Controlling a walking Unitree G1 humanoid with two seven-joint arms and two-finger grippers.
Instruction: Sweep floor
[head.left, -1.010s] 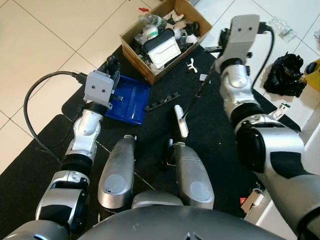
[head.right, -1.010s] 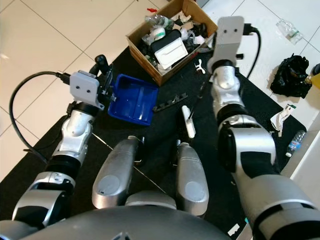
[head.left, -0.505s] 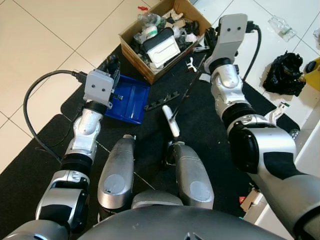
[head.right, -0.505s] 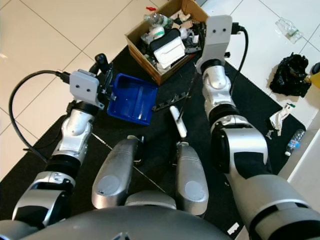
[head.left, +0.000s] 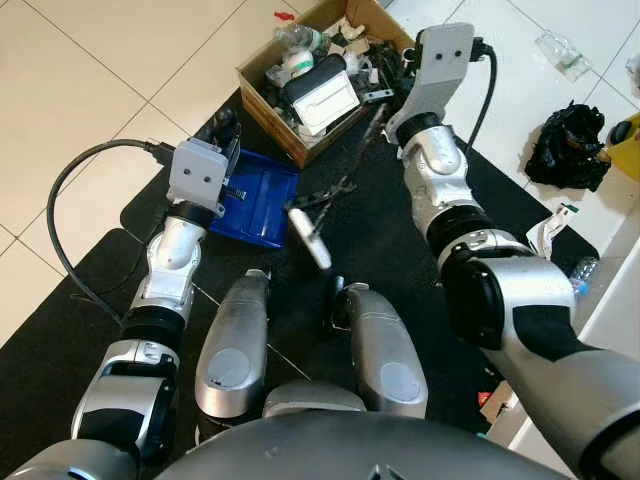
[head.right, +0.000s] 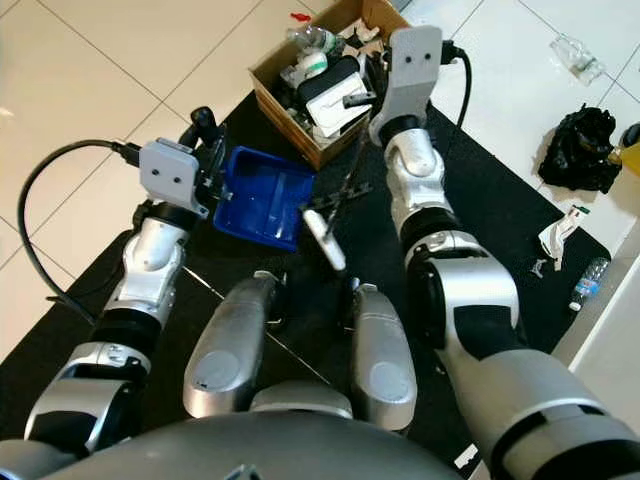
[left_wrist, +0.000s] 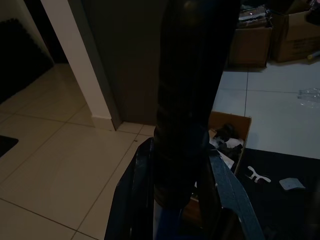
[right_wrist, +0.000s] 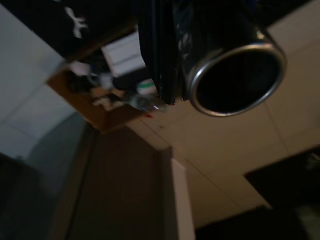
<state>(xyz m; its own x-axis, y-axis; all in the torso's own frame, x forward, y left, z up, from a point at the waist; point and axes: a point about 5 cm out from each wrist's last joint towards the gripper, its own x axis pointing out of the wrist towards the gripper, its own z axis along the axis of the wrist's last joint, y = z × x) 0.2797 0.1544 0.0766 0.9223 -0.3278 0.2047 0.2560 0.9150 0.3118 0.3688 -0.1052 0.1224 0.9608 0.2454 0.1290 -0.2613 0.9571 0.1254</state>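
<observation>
The black mat (head.left: 420, 215) is lying across the tiled floor (head.left: 90, 90), and it is serving here as the landmark. Judging by what is lying about, the sweeping is only partly done: a short black strip (head.left: 325, 196) is lying on the mat just beside the blue dustpan (head.left: 258, 198), a white scrap (left_wrist: 255, 175) is lying on the mat near the cardboard box (head.left: 325, 70) of rubbish at the mat's far edge, and off the mat's right side a black crumpled bag (head.left: 567, 148), a clear bottle (head.right: 590, 280) and bits of paper are waiting on the tiles. The pan's tray is looking bare, so collecting seems barely begun. The left gripper (head.left: 222, 135) is holding the dustpan at the mat's left edge; its fingers are closed round the pan's dark handle, with the tray resting on the mat ahead of them. The right gripper (head.left: 400, 75) is reaching over the mat's far edge beside the box, its fingers clamped on the upper end of the broom (head.left: 345, 180), whose thin dark shaft is slanting down to a white head (head.left: 309, 237) near the middle of the mat, just beside the pan's open edge and well below the fingers.
</observation>
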